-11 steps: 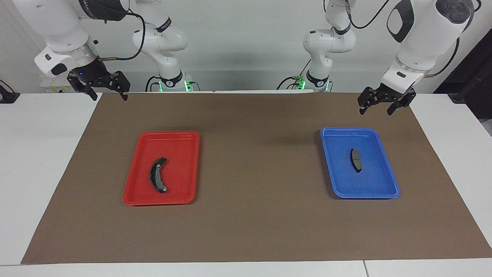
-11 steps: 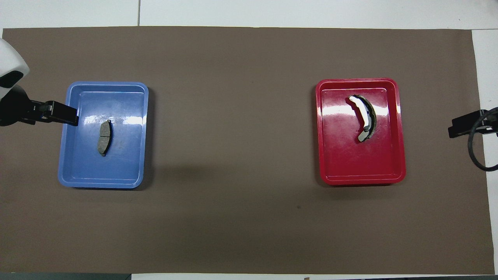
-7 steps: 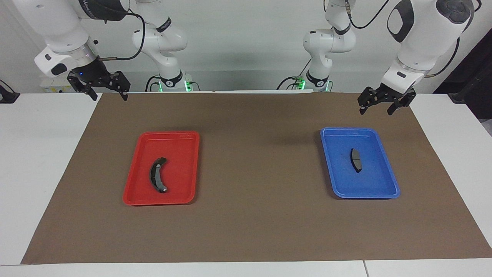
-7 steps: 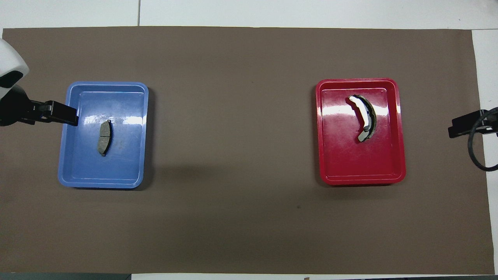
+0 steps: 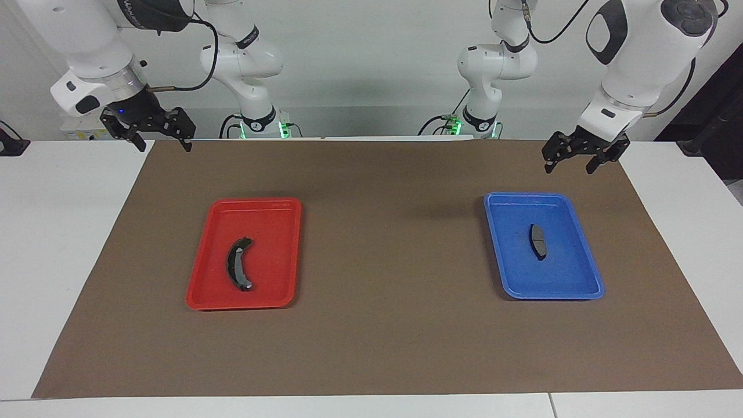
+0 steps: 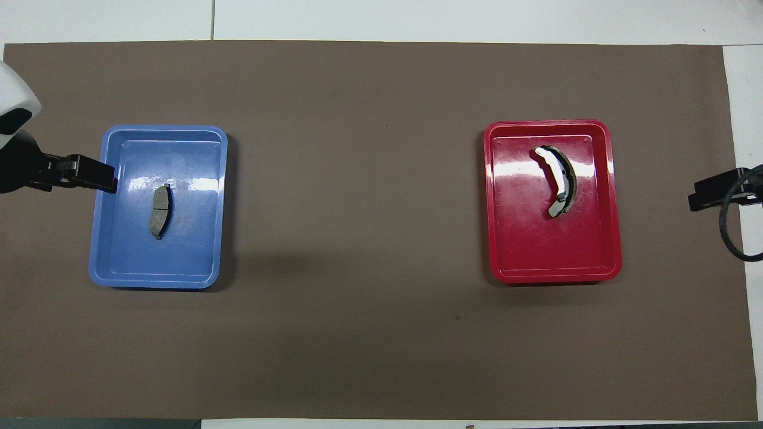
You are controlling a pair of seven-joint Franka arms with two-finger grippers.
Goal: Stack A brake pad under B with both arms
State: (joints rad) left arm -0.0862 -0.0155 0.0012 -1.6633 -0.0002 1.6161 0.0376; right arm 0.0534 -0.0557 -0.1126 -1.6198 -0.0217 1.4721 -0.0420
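The short grey A brake pad (image 5: 538, 241) (image 6: 160, 212) lies in the blue tray (image 5: 583, 285) (image 6: 119, 262) toward the left arm's end of the table. The curved black B pad (image 5: 236, 264) (image 6: 560, 181) lies in the red tray (image 5: 273, 290) (image 6: 536, 262) toward the right arm's end. My left gripper (image 5: 570, 164) (image 6: 110, 179) hangs open in the air over the mat at the outer edge of the blue tray, holding nothing. My right gripper (image 5: 163, 143) (image 6: 694, 201) hangs open above the mat's edge at the right arm's end, empty.
A brown mat (image 5: 383, 325) (image 6: 357, 179) covers the white table (image 5: 64, 232) under both trays. A wide stretch of bare mat lies between the two trays. A black cable (image 6: 724, 235) loops beside the right gripper.
The left gripper has shifted very slightly; the right arm and both pads are where they were.
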